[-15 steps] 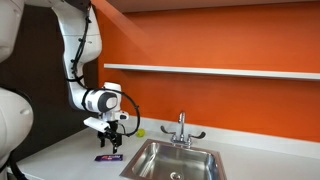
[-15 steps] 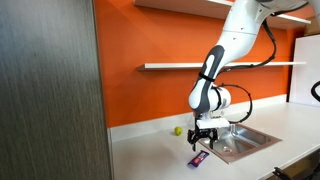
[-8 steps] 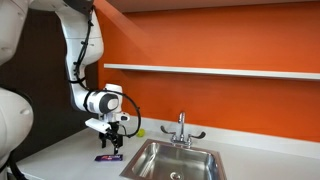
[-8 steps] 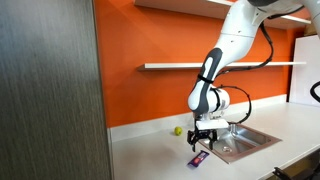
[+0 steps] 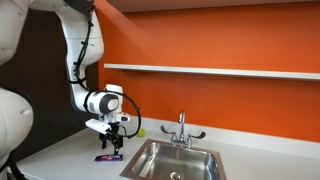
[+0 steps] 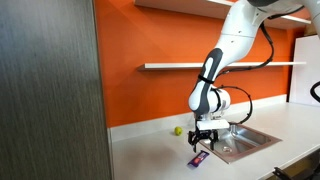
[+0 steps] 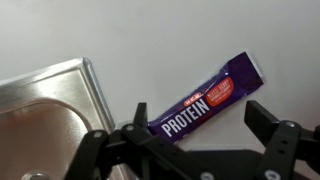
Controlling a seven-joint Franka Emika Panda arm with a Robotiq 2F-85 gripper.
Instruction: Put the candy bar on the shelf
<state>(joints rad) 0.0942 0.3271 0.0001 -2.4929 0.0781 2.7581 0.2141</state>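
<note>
The candy bar (image 7: 208, 102), a flat purple wrapper with white "PROTEIN" lettering and a red patch, lies on the pale countertop (image 7: 170, 40) beside the sink. It also shows in both exterior views (image 5: 108, 158) (image 6: 200, 159). My gripper (image 7: 196, 128) hangs just above it, open and empty, one finger on each side of the bar's lower end; it shows in both exterior views (image 5: 112, 147) (image 6: 205, 143). The shelf (image 5: 210, 70) (image 6: 215, 66) is a long white ledge on the orange wall, well above the gripper.
A steel sink (image 5: 175, 160) (image 6: 240, 140) (image 7: 45, 120) with a faucet (image 5: 181, 128) lies right beside the bar. A small yellow-green ball (image 5: 140, 131) (image 6: 178, 130) sits by the wall. A dark panel (image 6: 50, 90) stands at one end of the counter.
</note>
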